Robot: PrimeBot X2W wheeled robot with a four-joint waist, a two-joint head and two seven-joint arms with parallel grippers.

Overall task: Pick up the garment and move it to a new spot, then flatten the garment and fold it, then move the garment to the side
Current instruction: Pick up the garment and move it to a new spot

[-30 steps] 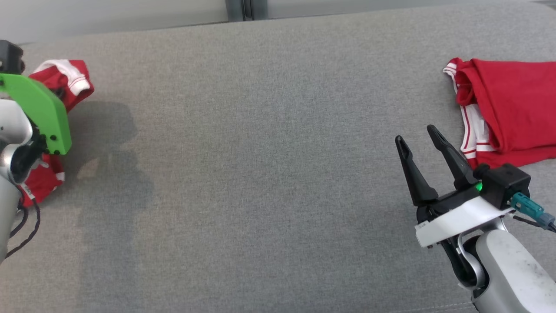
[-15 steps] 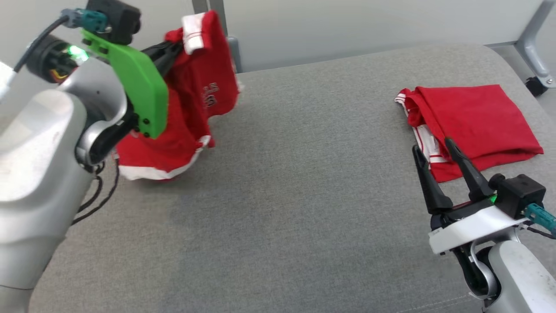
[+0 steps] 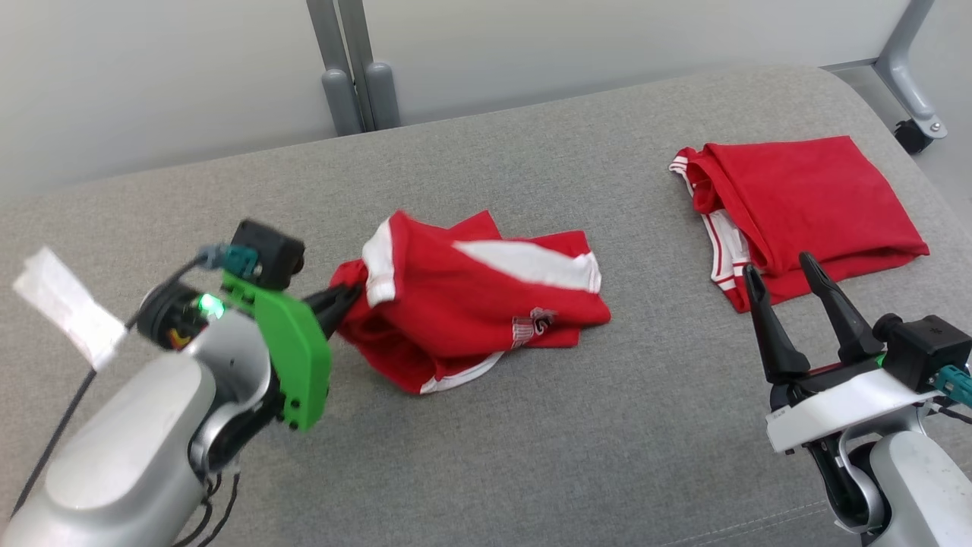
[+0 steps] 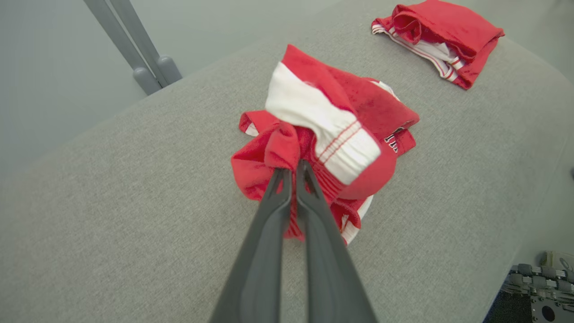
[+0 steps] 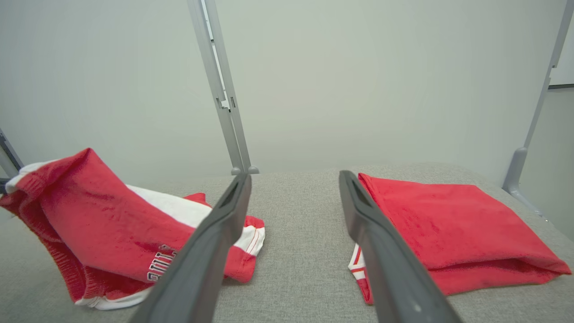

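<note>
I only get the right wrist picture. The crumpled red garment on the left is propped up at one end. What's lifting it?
Observer: The left gripper is shut on the crumpled garment, pinching red cloth beside a white band.
Operator: What does that arm look like?
Observer: The left arm is silver, with a bright green plate behind the fingers.
Operator: And where are my two prongs, seen from above?
Observer: The right gripper is open at the near edge of the folded garment, holding nothing.
</note>
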